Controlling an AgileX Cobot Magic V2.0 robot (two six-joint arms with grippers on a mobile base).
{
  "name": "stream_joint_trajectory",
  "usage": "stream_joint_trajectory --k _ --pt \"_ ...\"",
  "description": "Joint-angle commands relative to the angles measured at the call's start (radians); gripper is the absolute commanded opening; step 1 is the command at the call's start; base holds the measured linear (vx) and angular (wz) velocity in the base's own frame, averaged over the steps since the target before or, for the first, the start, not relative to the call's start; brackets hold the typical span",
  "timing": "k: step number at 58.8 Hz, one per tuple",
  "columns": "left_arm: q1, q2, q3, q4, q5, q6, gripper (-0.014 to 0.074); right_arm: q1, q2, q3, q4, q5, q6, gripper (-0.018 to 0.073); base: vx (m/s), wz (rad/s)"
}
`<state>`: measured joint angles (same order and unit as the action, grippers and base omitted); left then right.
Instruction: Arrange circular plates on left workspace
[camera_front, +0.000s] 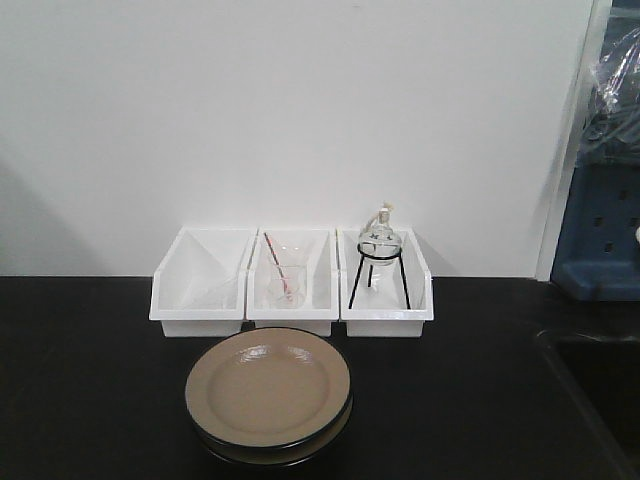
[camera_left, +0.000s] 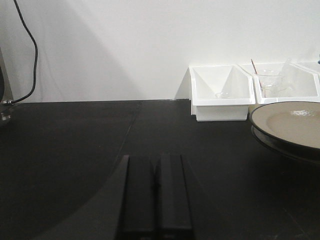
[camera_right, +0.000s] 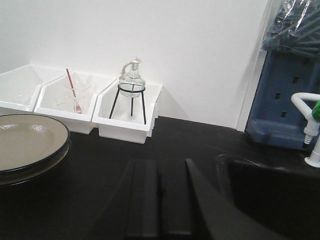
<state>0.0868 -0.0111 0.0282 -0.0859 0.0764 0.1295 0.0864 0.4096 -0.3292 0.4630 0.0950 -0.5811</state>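
- The two circular plates (camera_front: 268, 392) sit stacked, one on top of the other, on the black table (camera_front: 90, 400), close to its front edge and a little left of the middle in the front view.
- The top plate shows its beige face and thin black rim; the lower one peeks out beneath it as a dark edge.
- Just behind the stack, against the white wall, three white bins stand side by side in a row, touching or nearly so.
- The left bin (camera_front: 200, 285) holds something small and clear that I cannot make out.
- The middle bin (camera_front: 292, 285) holds a glass beaker (camera_front: 286, 285) with a red-tipped rod leaning in it.
- The right bin (camera_front: 386, 290) holds a glass spirit lamp (camera_front: 379, 238) perched on a black wire tripod.
- My left jaws (camera_left: 156, 200) are closed, fingers pressed together, holding nothing, low over bare table well to the left of the plates.
- My right jaws (camera_right: 160, 200) are closed too and empty, over the table to the right of the stack.
- The sink basin (camera_right: 270, 190) drops into the table at its right end, just beside my right jaws, with a white tap (camera_right: 310, 125) at its far side.
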Motion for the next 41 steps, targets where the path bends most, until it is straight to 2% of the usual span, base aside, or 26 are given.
stream_joint_trajectory --k 1,22,27,28,32,36,38,41 --pt "-0.006 -0.016 0.011 -0.001 -0.076 -0.010 0.0000 0.000 0.008 -0.030 0.003 -0.075 -0.002 0.0000 0.00 0.00" --pt "-0.006 -0.016 0.011 -0.001 -0.076 -0.010 0.0000 0.000 0.008 -0.030 0.001 -0.075 -0.002 0.0000 0.00 0.00" --pt "-0.006 -0.016 0.011 -0.001 -0.076 -0.010 0.0000 0.000 0.008 -0.030 -0.040 -0.077 0.004 0.0000 0.00 0.00" --pt "-0.006 -0.016 0.011 -0.001 -0.076 -0.010 0.0000 0.000 0.001 -0.030 -0.143 -0.068 0.093 0.0000 0.00 0.00" --pt "-0.006 -0.016 0.011 -0.001 -0.076 -0.010 0.0000 0.000 -0.015 -0.030 -0.298 -0.043 0.273 0.0000 0.00 0.00" --pt "-0.006 -0.016 0.011 -0.001 -0.076 -0.010 0.0000 0.000 -0.045 -0.030 -0.485 -0.017 0.496 0.0000 0.00 0.00" --pt "-0.006 -0.016 0.011 -0.001 -0.076 -0.010 0.0000 0.000 -0.058 -0.030 -0.544 -0.006 0.558 0.0000 0.00 0.00" --pt "-0.006 -0.016 0.011 -0.001 -0.076 -0.010 0.0000 -0.001 -0.081 -0.027 -0.582 0.015 0.612 0.0000 0.00 0.00"
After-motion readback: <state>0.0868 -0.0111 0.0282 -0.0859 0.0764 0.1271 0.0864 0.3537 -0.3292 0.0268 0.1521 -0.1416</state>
